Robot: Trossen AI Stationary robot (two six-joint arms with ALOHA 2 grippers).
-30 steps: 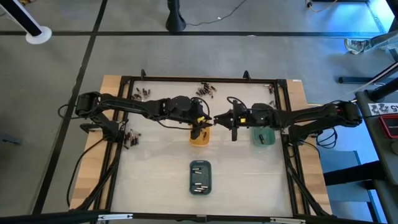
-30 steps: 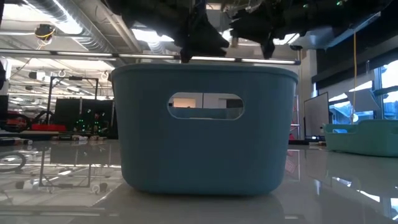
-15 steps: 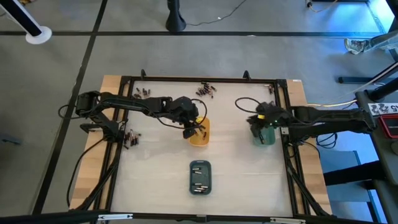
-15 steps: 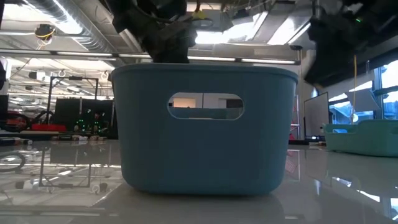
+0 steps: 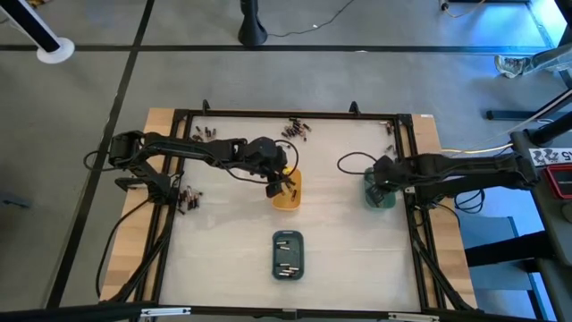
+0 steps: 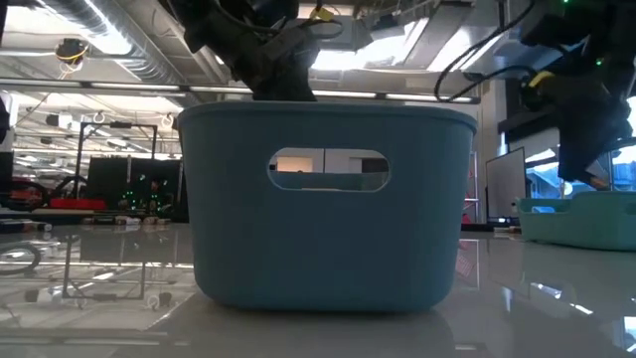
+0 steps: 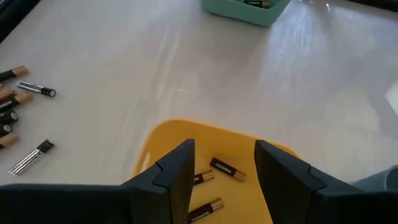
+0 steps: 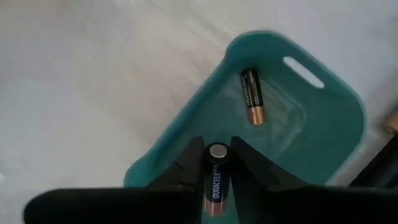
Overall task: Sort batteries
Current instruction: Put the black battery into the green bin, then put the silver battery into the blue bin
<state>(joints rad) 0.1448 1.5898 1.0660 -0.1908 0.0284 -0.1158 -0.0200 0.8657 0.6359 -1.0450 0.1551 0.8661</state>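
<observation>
My right gripper [image 8: 217, 157] hangs over the green tray [image 8: 323, 124], shut on one dark battery [image 8: 216, 180]. Another battery [image 8: 252, 96] lies on that tray's floor. My left gripper [image 7: 224, 149] stands open above the orange tray [image 7: 168, 134], its fingers pointing slantwise down. Three batteries [image 7: 225, 168] lie on the tray's floor below the fingers. In the high view the left gripper [image 5: 281, 184] is at the table's middle and the right gripper [image 5: 378, 183] farther right. The slate-blue tray [image 5: 287, 253] near the front holds several batteries. My right gripper pinches the battery between its two fingers, which lie along its length. The battery's copper end [image 8: 217, 151] sticks out past the fingertips. The fingers point steeply down from above the green tray, and the battery is lifted clear of it.
Loose batteries lie in clusters at the far edge [image 5: 293, 130], the far left [image 5: 202, 134], the left edge [image 5: 185, 197] and the far right corner [image 5: 391, 128]. A black frame [image 5: 286, 114] borders the table. In the low view the slate-blue tray [image 6: 323, 199] fills the foreground.
My right gripper has gone from beside the orange tray toward the table's right edge, tipping from level to steeply downward, and now stands over the green tray with the battery. My left gripper has tipped downward over the orange tray.
</observation>
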